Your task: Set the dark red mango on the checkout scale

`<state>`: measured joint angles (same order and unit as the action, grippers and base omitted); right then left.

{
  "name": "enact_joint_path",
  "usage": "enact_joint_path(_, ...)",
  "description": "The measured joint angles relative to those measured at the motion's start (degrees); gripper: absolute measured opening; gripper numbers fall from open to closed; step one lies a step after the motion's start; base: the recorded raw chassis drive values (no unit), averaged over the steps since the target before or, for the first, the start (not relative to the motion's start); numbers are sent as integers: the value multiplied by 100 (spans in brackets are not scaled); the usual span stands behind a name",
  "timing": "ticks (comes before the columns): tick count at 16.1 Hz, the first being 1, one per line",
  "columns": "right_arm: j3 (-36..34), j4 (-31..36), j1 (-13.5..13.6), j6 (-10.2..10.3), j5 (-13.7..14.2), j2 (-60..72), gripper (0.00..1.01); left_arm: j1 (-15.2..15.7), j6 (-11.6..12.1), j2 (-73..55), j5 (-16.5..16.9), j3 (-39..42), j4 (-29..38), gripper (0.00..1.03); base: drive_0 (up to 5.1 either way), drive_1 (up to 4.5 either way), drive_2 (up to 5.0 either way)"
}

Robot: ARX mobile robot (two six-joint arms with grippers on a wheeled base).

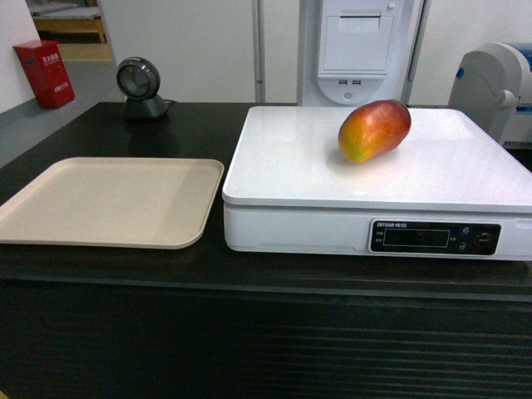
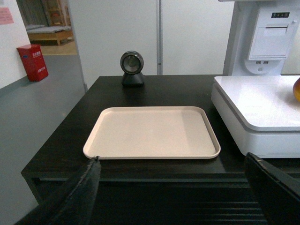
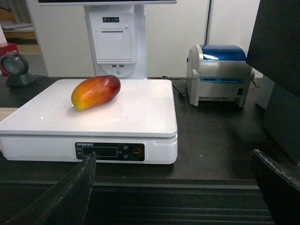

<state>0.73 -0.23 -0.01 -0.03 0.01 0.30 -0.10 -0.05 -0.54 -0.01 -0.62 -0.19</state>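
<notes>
Mango (image 1: 374, 130) lies on its side on white scale (image 1: 291, 179), back-centre of top, untouched. Scale sits on black bench (image 1: 100, 266) beside beige tray (image 1: 50, 216). Left claw (image 2: 171, 187) and right claw (image 3: 173, 185) both spread apart, empty, short of bench. Placement step apparently complete; nothing further needed beyond keeping clear.

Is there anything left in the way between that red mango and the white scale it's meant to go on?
No. The dark red mango already lies on the scale, on its glossy top, with nothing visible between them. Both pincers are back, open and empty.
</notes>
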Motion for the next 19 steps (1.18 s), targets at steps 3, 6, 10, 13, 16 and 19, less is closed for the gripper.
enact_joint_path(3, 0, 0, 0, -2, 0, 0, 98, 0, 4, 0, 0, 0, 0, 98, 0, 0, 0)
enact_joint_path(6, 0, 0, 0, -2, 0, 0, 98, 0, 4, 0, 0, 0, 0, 98, 0, 0, 0)
enact_joint_path(10, 0, 0, 0, -2, 0, 0, 98, 0, 4, 0, 0, 0, 0, 98, 0, 0, 0)
enact_joint_path(13, 0, 0, 0, -2, 0, 0, 98, 0, 4, 0, -2, 0, 0, 98, 0, 0, 0)
enact_joint_path(16, 0, 0, 0, -2, 0, 0, 98, 0, 4, 0, 0, 0, 0, 98, 0, 0, 0)
enact_joint_path(19, 0, 2, 0, -2, 0, 0, 98, 0, 4, 0, 0, 0, 0, 98, 0, 0, 0)
